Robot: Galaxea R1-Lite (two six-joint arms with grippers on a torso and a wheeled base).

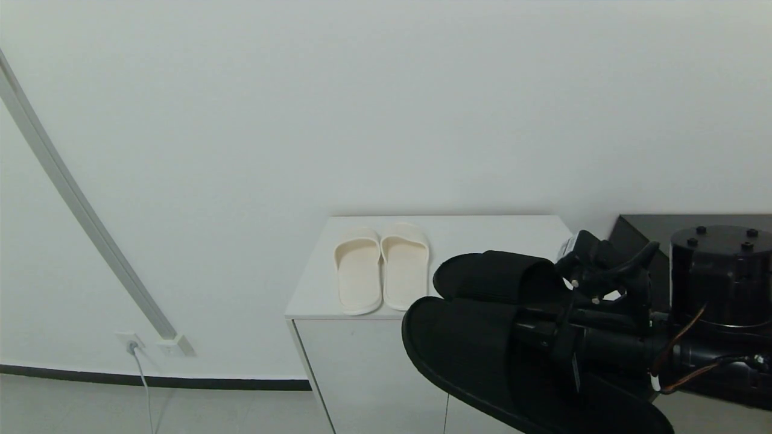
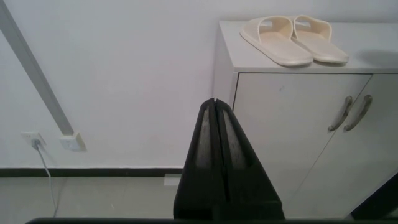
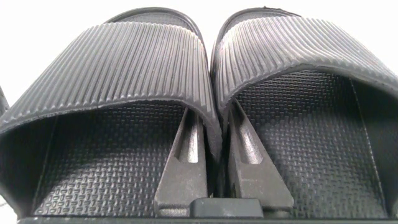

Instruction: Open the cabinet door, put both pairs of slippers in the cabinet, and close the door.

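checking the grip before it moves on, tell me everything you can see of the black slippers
The black slippers are a pair of slides, rubbery looking, with ribbed straps and cross-hatched footbeds. They sit side by side, held in the air in front of the white cabinet by the right gripper. It has one finger inside each slipper and pinches their adjoining inner walls together. Nothing else touches them.

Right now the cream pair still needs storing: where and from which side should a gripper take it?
Best pinch the adjoining strap edges of the cream slippers, one gripper finger under each strap, coming from the open heel end at the cabinet top's front edge; they lie side by side, toes toward the wall.
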